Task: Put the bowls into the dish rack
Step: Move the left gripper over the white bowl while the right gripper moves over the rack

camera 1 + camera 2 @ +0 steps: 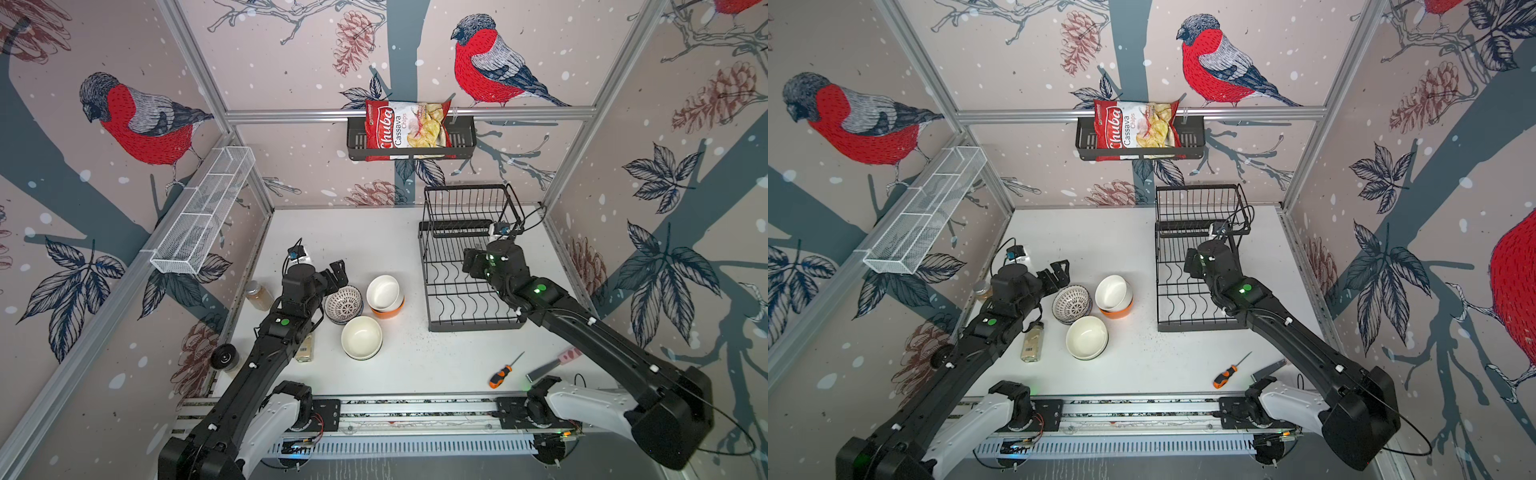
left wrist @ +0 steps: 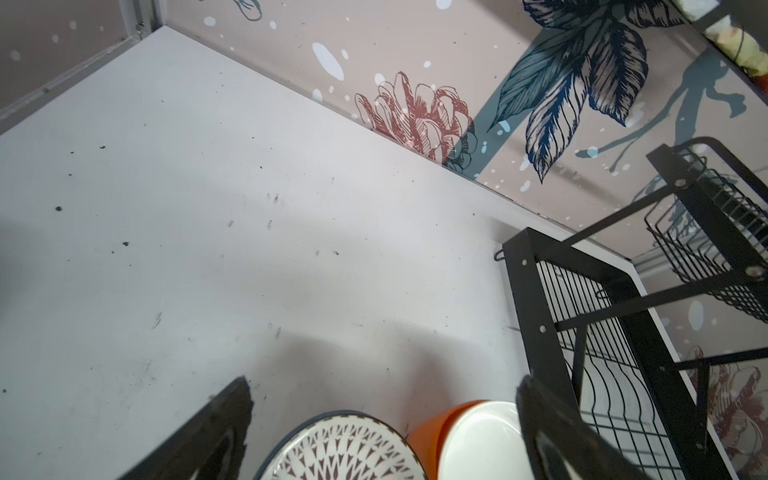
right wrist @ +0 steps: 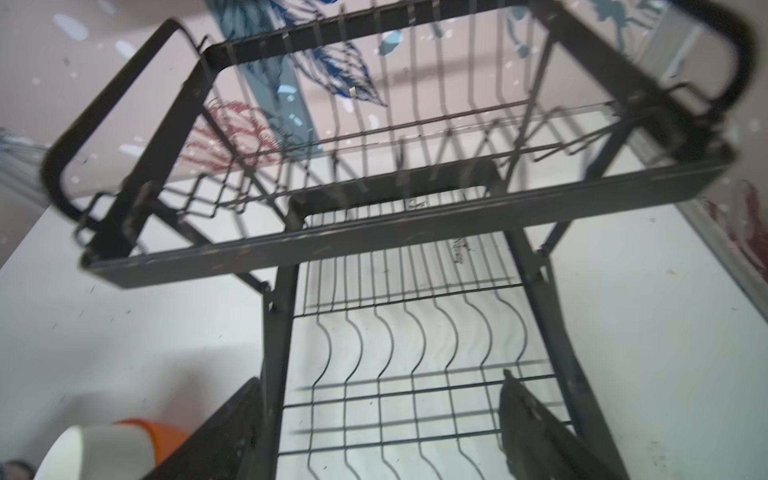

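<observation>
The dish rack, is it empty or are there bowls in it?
Empty. The dish rack has bare wires; the bowls sit on the table beside it.

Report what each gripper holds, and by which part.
Nothing is held. The left gripper stands open by the patterned bowl; the right gripper open over the dish rack.

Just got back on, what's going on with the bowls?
No bowl is loaded: the dish rack stands empty. The left gripper hangs open over the patterned bowl. The right gripper is open and empty above the rack's lower tier. The white bowl sits in the orange bowl, the cream bowl beside them, all on the table.
</observation>
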You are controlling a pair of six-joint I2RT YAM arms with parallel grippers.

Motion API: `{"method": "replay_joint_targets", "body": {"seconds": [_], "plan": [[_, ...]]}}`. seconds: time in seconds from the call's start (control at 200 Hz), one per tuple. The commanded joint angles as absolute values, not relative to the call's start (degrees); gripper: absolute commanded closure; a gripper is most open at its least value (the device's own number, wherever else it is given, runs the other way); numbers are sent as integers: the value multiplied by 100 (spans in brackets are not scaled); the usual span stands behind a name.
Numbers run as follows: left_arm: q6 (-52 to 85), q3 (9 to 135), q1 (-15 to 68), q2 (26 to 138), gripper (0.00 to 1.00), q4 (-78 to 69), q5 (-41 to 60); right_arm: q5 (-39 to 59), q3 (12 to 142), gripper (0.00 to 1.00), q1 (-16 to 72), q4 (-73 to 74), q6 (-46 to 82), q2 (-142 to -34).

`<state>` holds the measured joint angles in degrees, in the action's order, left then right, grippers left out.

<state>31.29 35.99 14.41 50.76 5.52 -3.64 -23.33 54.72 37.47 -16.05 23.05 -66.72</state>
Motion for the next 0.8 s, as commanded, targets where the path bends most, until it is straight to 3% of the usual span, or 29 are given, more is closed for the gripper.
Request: {"method": "replay_joint_targets", "body": {"seconds": [0.0,0.275,0.795], "plan": [[3168,3763,1606,5141,2,857,-245,-2149,5659,13,4020,-1887,2191,-6866],[3176,4210,2435,5579,2,1320,-563,-2230,5930,14,4481,-1942,2270,-7536],[3498,4974,4130,6673,13,1644,-1125,-2289,6117,14,4172,-2145,2574,-8007]]}}
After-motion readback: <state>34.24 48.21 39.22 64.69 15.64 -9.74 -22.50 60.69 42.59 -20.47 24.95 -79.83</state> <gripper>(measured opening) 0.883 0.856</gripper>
